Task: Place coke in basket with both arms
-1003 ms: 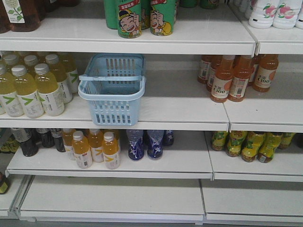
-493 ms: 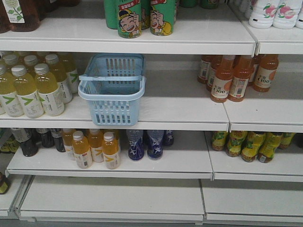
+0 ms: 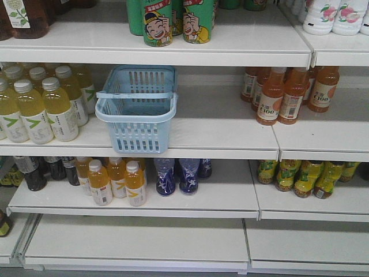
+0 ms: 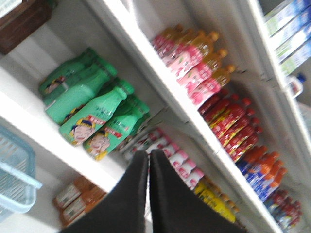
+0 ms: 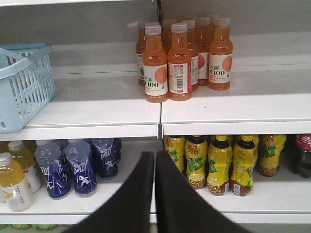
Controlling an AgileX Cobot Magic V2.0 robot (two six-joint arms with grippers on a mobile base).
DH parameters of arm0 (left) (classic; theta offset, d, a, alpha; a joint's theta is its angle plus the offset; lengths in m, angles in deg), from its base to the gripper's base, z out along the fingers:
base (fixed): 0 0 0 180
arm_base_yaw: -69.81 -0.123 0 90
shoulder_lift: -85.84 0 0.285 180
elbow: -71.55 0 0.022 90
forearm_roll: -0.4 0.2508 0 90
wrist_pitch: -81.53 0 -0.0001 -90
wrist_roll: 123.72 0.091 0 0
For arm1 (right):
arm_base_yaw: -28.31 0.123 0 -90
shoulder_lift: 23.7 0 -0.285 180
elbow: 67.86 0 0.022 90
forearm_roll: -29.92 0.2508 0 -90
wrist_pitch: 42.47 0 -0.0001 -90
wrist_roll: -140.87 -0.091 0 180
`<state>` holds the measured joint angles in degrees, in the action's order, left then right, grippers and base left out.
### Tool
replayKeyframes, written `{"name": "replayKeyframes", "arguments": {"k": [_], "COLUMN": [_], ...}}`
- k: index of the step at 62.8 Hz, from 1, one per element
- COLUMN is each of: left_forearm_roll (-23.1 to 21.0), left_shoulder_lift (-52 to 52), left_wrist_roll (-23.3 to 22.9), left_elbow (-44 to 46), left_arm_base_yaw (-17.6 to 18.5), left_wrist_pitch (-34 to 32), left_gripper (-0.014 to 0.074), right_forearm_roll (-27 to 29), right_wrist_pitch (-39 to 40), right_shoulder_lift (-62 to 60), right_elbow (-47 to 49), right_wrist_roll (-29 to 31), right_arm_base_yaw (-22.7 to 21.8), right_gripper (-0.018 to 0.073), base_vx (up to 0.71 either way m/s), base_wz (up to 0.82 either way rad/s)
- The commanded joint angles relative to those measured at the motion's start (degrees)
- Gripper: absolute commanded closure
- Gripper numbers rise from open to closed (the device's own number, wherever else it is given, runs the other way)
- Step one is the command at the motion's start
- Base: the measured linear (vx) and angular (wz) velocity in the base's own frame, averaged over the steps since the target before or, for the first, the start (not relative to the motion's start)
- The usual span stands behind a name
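**Basket on the middle shelf, both grippers closed and empty**

Front view: the light blue basket [image 3: 136,109] stands on the middle shelf [image 3: 219,135] of a white store rack, its handles resting on the rim. Pale yellow drink bottles [image 3: 40,107] stand just beside it on the left. Orange C100 bottles [image 3: 285,95] stand well apart from it on the right, and green cartoon-face bottles [image 3: 176,22] line the shelf above. No arm shows here.

Left wrist view: the left gripper [image 4: 149,154] points up at the tilted shelves, its two black fingers pressed together with nothing between them. A corner of the basket shows at lower left, below the green bottles.

Right wrist view: the right gripper [image 5: 154,155] is likewise closed on nothing, facing the rack. The basket sits at the left edge of the upper shelf, the C100 bottles in the middle. Below are blue-labelled bottles [image 5: 77,167] and yellow-green bottles [image 5: 218,162]. The coke [image 5: 303,158], dark with a red label, stands at the far right of that lower shelf, cut off by the frame edge, well apart from the basket.
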<state>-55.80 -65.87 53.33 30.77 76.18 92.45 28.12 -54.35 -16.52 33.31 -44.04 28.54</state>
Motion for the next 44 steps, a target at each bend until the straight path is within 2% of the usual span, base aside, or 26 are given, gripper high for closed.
{"name": "replayKeyframes", "arguments": {"k": [1,5,9,13,19,24,29,31,36,44], "left_forearm_roll": [-1.1,-2.4,-6.4,-12.2,-23.5,-35.7,-45.3,-46.1,-46.1,-46.1], "left_shoulder_lift": [6.5,9.9,12.5,15.0,18.3,21.2,24.2,25.6,29.1,36.1], "left_wrist_roll": [1.4,3.7,6.9,13.6,26.9,40.9,54.1,57.3,61.1,60.9], "left_elbow": [4.3,5.9,7.5,8.7,9.8,9.9,9.9,10.0,10.3,10.3], "left_arm_base_yaw": [0.2,0.2,0.2,0.2,0.2,0.2,0.2,0.2,0.2,0.2], "left_wrist_pitch": [0.3,1.7,2.8,4.2,6.5,7.1,7.3,7.7,7.7,8.9], "left_gripper": [0.0604,0.0604,0.0604,0.0604,0.0604,0.0604,0.0604,0.0604,0.0604,0.0604], "right_forearm_roll": [-0.5,-0.5,-0.5,-0.5,-0.5,-0.5,-0.5,-0.5,-0.5,-0.5], "right_wrist_pitch": [4.2,4.2,4.2,4.2,4.2,4.2,4.2,4.2,4.2,4.2], "right_shoulder_lift": [-1.0,-1.0,-1.0,-1.0,-1.0,-1.0,-1.0,-1.0,-1.0,-1.0], "right_elbow": [-0.5,-0.5,-0.5,-0.5,-0.5,-0.5,-0.5,-0.5,-0.5,-0.5], "right_wrist_roll": [0.4,0.4,0.4,0.4,0.4,0.4,0.4,0.4,0.4,0.4], "right_arm_base_yaw": [-0.2,-0.2,-0.2,-0.2,-0.2,-0.2,-0.2,-0.2,-0.2,-0.2], "right_gripper": [0.0564,0.0564,0.0564,0.0564,0.0564,0.0564,0.0564,0.0564,0.0564,0.0564], "base_vx": [0.0,0.0,0.0,0.0,0.0,0.0,0.0,0.0,0.0,0.0], "base_wz": [0.0,0.0,0.0,0.0,0.0,0.0,0.0,0.0,0.0,0.0]}}
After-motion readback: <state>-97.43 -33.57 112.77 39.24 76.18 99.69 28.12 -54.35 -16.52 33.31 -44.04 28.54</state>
